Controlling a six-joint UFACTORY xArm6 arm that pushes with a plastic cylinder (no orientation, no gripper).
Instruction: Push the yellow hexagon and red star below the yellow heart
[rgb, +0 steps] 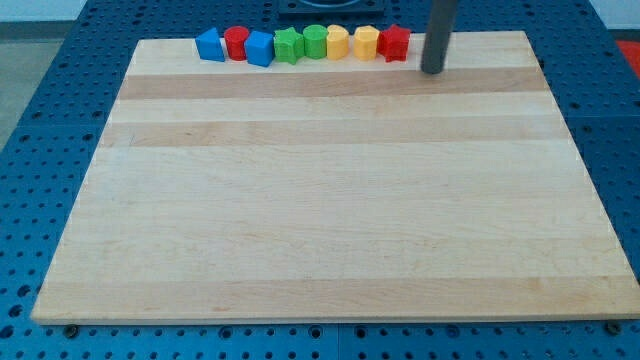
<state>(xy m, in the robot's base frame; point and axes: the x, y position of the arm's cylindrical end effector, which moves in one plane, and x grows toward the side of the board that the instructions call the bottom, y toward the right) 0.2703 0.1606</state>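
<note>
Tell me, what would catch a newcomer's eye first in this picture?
First, the row of small coloured blocks along the view's top edge of the pale wooden board: blue and red at the view's left, green in the middle, yellow, then a red one at the right end. Next, the dark rod coming down just right of that row, my tip resting on the board, apart from the red end block.

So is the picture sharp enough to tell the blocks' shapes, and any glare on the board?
Camera view: lighting is even, no glare on the board; my tip looks blurred, right of the red block; the row is small and soft, so the yellow blocks' shapes are hard to tell.
</note>
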